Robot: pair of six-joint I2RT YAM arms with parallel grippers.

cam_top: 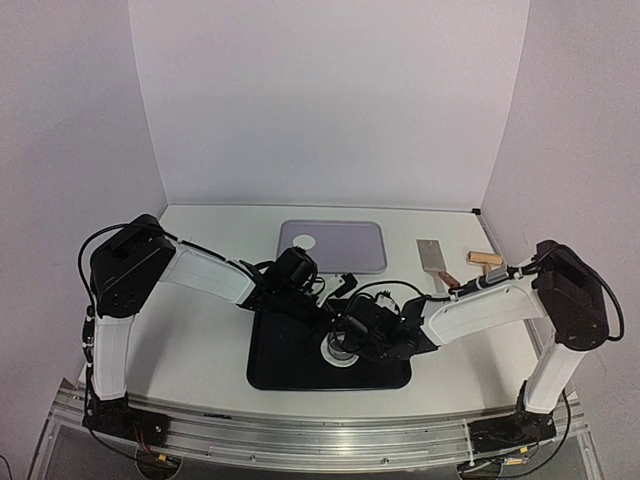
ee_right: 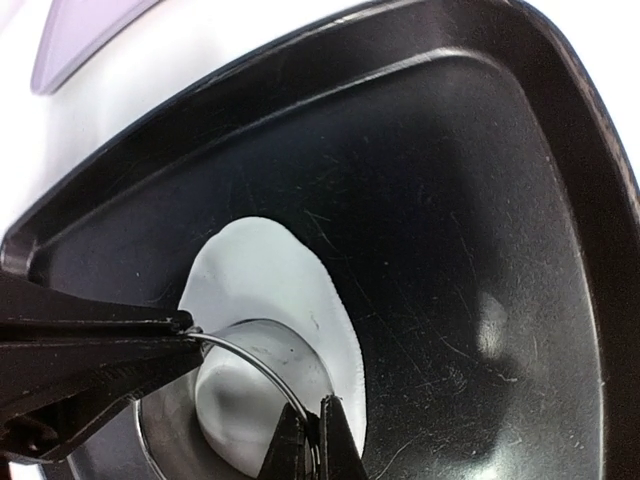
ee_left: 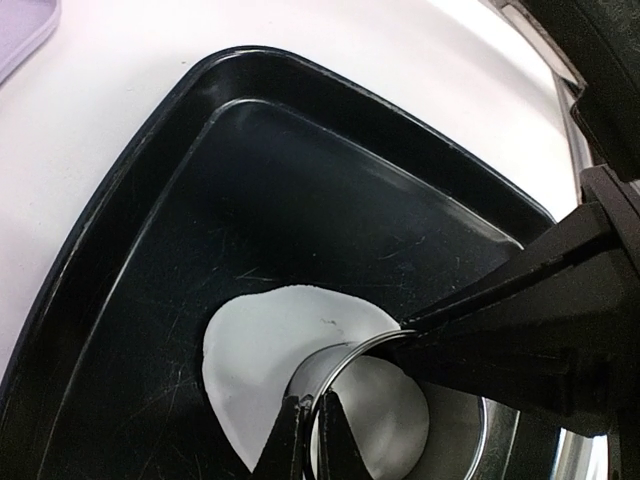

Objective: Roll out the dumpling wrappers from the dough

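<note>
Jaws of my left gripper (ee_left: 312, 442) are clamped on the ring cutter (ee_left: 322, 372) rim at 6 o'clock in the left wrist view. The right gripper (ee_left: 410, 335) nips it at 3, the cutter sitting on the dough (ee_left: 255, 350) in the black tray (ee_left: 300, 200); I judge both must press level and straight down, or the edge tears. Right wrist view: right jaws pinched on the rim at 6, dough spreading toward 12, tray wall far off at 3. Top view: one dumpling wrapper (cam_top: 304, 241) lies on the purple tray (cam_top: 350, 255) at 12 from the black tray, scraper (cam_top: 432, 258) and wooden blocks (cam_top: 485, 260) at 2, well apart; only my crowded wrists hinder.
</note>
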